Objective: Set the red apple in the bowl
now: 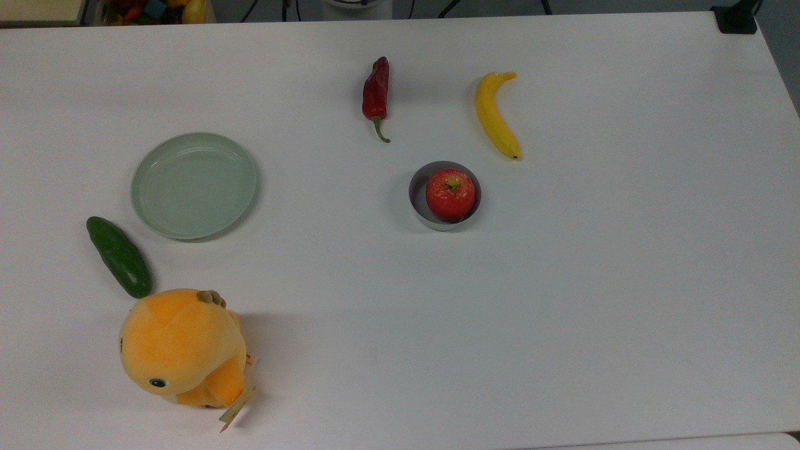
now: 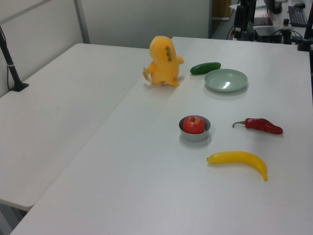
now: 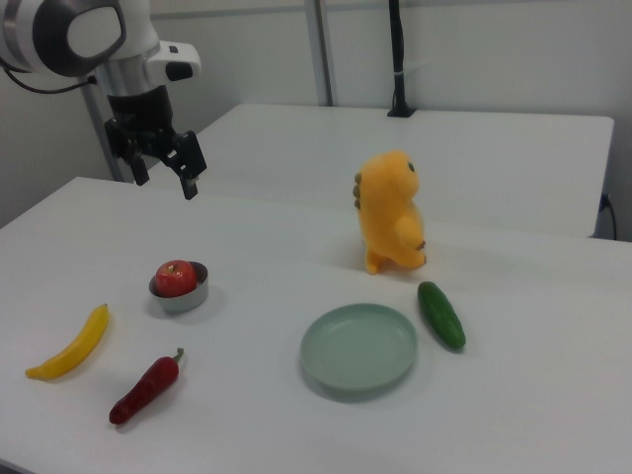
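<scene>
The red apple (image 1: 450,194) sits inside the small grey bowl (image 1: 417,187) near the table's middle, its stem dimple facing up. The left view shows the apple (image 2: 194,124) in the bowl (image 2: 194,135) as well. In the right view the apple (image 3: 176,277) rests in the bowl (image 3: 184,299), and my gripper (image 3: 166,184) hangs high above the table, up and slightly behind them. It is open and holds nothing.
A dark red chili pepper (image 1: 376,90) and a yellow banana (image 1: 495,115) lie beyond the bowl. A pale green plate (image 1: 194,185), a cucumber (image 1: 119,256) and an orange plush toy (image 1: 181,347) occupy the top view's left side.
</scene>
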Robot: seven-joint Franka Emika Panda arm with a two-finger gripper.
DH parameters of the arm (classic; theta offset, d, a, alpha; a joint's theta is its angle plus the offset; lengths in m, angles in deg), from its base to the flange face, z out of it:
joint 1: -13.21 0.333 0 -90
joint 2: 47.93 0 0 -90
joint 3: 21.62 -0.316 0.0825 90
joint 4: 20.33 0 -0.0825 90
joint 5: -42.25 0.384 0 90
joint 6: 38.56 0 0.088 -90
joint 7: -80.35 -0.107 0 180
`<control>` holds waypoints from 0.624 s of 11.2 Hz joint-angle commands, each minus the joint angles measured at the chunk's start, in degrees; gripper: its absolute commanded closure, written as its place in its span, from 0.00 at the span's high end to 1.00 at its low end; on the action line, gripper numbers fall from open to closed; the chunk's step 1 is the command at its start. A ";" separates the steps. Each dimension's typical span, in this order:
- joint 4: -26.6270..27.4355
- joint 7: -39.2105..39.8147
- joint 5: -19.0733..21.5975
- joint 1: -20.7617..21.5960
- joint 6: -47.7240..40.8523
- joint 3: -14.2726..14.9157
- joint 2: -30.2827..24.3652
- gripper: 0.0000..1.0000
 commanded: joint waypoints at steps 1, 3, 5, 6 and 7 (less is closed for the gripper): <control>-0.06 2.78 0.83 0.27 0.63 0.08 0.19 1.00; -0.06 4.54 0.82 0.27 3.89 -0.09 0.81 1.00; 0.29 4.20 0.91 0.36 2.50 -0.27 0.63 1.00; 0.21 4.46 0.91 0.36 2.23 -0.27 0.72 1.00; 0.12 4.64 1.00 0.36 2.58 -0.27 0.90 1.00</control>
